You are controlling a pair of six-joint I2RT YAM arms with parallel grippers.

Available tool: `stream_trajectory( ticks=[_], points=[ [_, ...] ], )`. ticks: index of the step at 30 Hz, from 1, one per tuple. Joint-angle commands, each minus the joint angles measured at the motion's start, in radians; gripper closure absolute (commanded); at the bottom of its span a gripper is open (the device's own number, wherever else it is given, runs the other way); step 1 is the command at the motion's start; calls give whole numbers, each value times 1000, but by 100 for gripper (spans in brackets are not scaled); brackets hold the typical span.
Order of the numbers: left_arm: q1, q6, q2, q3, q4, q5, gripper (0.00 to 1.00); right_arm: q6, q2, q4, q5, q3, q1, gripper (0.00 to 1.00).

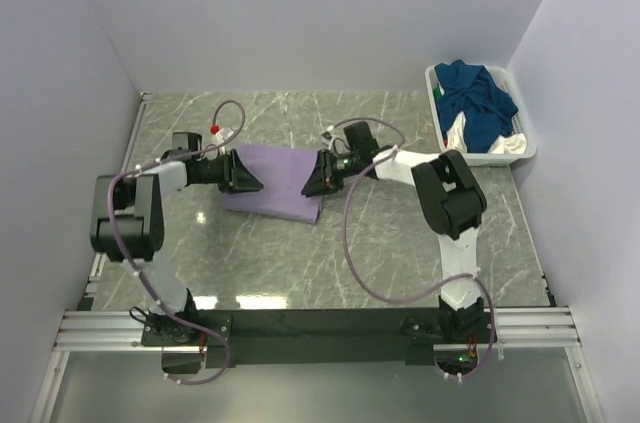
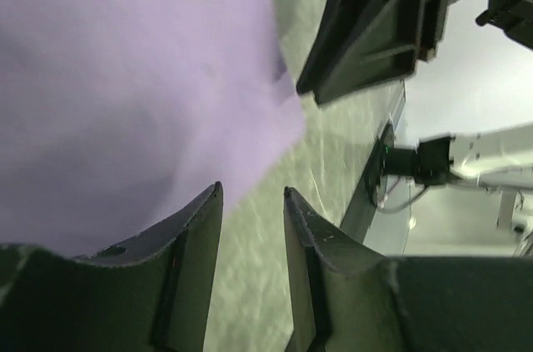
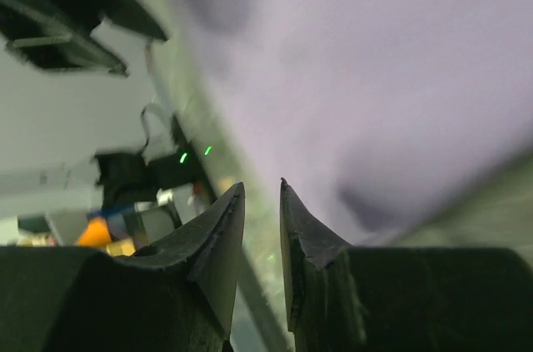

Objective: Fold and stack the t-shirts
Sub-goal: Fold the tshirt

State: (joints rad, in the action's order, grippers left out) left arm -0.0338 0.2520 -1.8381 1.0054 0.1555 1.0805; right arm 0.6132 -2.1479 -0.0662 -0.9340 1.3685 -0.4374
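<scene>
We see the lilac shirt point(image 1: 283, 179) lying folded flat near the middle of the table point(image 1: 400, 243), its long side running from 9 o'clock to 3 o'clock in the top view. The left gripper point(image 1: 256, 184) sits low at the shirt's 9 o'clock edge and the right gripper point(image 1: 309, 186) at its 3 o'clock edge, the two pointing toward each other across the cloth.

In the left wrist view, the left gripper point(image 2: 254, 190) shows a narrow gap between its fingers. We see only bare table in that gap, with the shirt point(image 2: 125, 77) spread just past the tips. In the right wrist view, the right gripper point(image 3: 261, 185) likewise stands slightly parted with no cloth between its fingers, and the shirt point(image 3: 375, 77) fills the view beyond.

At the table's 2 o'clock corner, well apart from the lilac shirt, we find a white basket point(image 1: 433, 93) holding teal shirts point(image 1: 480, 98) and some white cloth point(image 1: 458, 131).
</scene>
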Motion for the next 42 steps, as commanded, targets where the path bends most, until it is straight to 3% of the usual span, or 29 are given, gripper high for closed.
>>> stream_trajectory(
  ticks=[1, 4, 8, 14, 17, 24, 28, 32, 34, 36, 37, 40, 41, 42],
  points=[
    [8, -102, 102, -80, 96, 56, 59, 58, 144, 136, -51, -92, -92, 68],
    [8, -89, 88, -120, 88, 58, 60, 88, 143, 184, -48, -102, -145, 67],
    [2, -54, -4, -111, 41, 19, 61, 146, 12, 239, -57, -75, -173, 66],
    [-75, 12, -176, -50, -19, 12, 61, 135, -124, 221, -42, -69, -132, 67],
    [-97, -48, -214, -41, 24, 21, 61, 113, -142, 201, -31, -98, -95, 68],
    [-178, -186, -202, -44, 166, -5, 60, 25, -78, 106, 4, -158, -83, 69],
    [-250, -343, -194, 7, 329, -1, 60, -78, 5, 14, -32, -160, -84, 70],
    [-282, -393, -30, 67, 401, -52, 63, -160, 173, -33, -83, -167, -89, 63],
    [-267, -324, 78, 70, 343, -199, 62, -260, 296, -122, -59, -167, -87, 60],
    [-181, -309, 232, 91, 331, -337, 62, -331, 365, -194, 26, -157, -72, 56],
    [-138, -297, 279, 93, 323, -494, 60, -373, 414, -243, 49, -157, -60, 54],
    [72, -268, 419, 88, 283, -719, 47, -433, 466, -308, 113, -167, 12, 46],
    [163, -258, 451, 85, 264, -756, 33, -452, 474, -323, 132, -169, 31, 45],
    [210, -208, 457, 85, 259, -812, 33, -467, 483, -339, 176, -169, 52, 45]
  ],
)
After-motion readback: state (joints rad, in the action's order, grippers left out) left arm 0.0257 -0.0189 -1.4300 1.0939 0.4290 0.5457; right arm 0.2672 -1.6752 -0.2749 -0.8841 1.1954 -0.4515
